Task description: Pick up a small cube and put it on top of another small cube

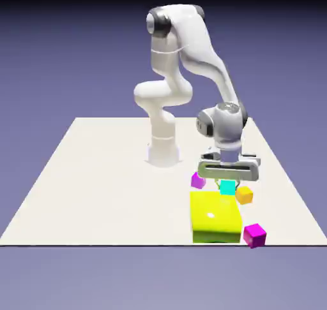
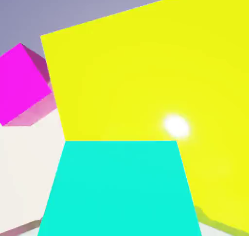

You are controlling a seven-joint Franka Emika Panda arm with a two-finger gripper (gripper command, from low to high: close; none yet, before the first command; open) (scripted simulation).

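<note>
The small cube (image 1: pixel 228 187) is plain teal, the big block (image 1: pixel 215 216) plain glossy yellow.

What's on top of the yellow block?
Nothing rests on the yellow block's top, just a bright glint. Its underside, and whatever it covers there, can't be seen.

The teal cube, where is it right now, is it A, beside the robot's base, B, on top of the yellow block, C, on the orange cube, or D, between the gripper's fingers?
D: the teal cube sits between the fingertips of the gripper, filling the space there in the hand view.
</note>
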